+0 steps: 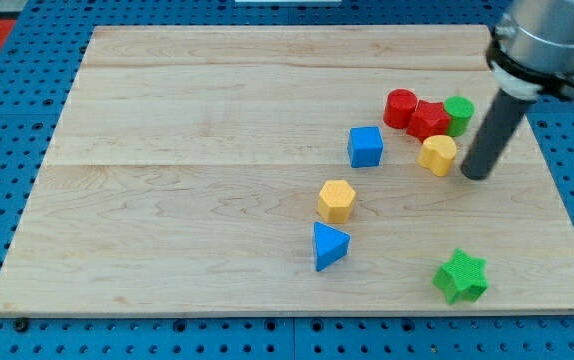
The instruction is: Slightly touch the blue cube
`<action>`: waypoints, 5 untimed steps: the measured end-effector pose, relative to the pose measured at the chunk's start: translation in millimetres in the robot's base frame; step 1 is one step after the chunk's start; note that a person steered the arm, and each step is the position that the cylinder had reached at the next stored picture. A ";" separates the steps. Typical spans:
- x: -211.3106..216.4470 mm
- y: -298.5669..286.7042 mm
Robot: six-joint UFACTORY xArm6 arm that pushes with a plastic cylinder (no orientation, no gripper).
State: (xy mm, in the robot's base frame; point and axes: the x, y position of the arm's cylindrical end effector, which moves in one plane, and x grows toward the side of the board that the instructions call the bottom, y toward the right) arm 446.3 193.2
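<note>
The blue cube (365, 146) sits on the wooden board (187, 200) right of centre. My tip (474, 176) is at the view's right, well to the right of the cube and apart from it. A yellow block (438, 154) lies between the cube and my tip, just left of the tip. The rod rises from the tip to the view's top right corner.
A red cylinder (400, 107), a red block (429, 119) and a green cylinder (458, 113) cluster above the yellow block. A yellow hexagonal block (336, 200) and a blue triangular block (329, 245) lie below the cube. A green star (460, 276) sits at bottom right.
</note>
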 end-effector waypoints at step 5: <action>-29.3 -191.9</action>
State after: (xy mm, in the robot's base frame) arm 417.0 1.2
